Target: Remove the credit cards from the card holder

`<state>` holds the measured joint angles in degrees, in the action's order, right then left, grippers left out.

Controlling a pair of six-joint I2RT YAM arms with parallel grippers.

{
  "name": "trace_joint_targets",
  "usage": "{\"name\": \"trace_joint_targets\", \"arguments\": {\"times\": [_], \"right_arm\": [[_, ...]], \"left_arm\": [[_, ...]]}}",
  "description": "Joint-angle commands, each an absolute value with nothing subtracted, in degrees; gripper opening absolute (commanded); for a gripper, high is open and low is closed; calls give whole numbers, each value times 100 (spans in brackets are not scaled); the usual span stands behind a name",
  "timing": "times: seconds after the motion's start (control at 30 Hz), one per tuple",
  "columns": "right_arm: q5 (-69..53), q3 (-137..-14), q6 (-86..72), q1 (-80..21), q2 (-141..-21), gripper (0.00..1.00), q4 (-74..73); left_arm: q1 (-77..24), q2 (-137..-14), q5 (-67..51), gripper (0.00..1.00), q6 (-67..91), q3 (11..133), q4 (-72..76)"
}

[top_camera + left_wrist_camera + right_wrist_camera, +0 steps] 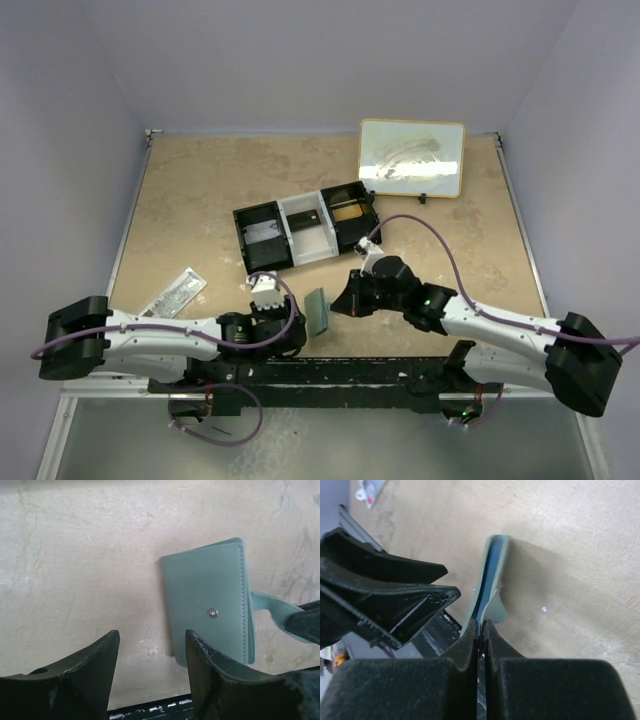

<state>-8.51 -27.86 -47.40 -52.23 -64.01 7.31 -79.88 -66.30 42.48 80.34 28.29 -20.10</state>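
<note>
The card holder (318,310) is a grey-green wallet near the table's front edge, between my two grippers. In the left wrist view the card holder (210,605) shows its snap stud, and one flap runs right to a dark finger. My right gripper (482,625) is shut on that flap's thin edge; the card holder (492,575) is seen edge-on here, blue inside. My left gripper (152,636) is open, nothing between its fingers, with the holder just beyond its right finger (200,650). An orange-tan card (348,209) lies in the tray's right compartment. No card shows at the holder.
The black-and-white three-compartment tray (318,248) stands mid-table. A clear packet (175,293) lies at the front left. A framed white board (412,157) leans at the back right. A black rail (330,372) runs along the near edge.
</note>
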Motion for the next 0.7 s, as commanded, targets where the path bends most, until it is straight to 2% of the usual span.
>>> {"name": "trace_joint_targets", "arguments": {"times": [0.0,0.33,0.53,0.67], "right_arm": [[-1009,-3046,-5061,-5247,-5927,0,573],[-1250,-3785,-4838,-5250,-6550,0,544],[-1811,-3858,-4513,-5251,-6472,0,1068],[-1610,-3640,-4514,-5176,-5915,0,521]], "left_arm": [[-7963,-6153,4732,53,8559,2980,-2807],[-7963,-4847,5314,54,8938,3187,-3945],[-7971,-4802,5237,54,8773,3206,-3800],[-7971,-4984,5237,54,8668,3271,-3640]]}}
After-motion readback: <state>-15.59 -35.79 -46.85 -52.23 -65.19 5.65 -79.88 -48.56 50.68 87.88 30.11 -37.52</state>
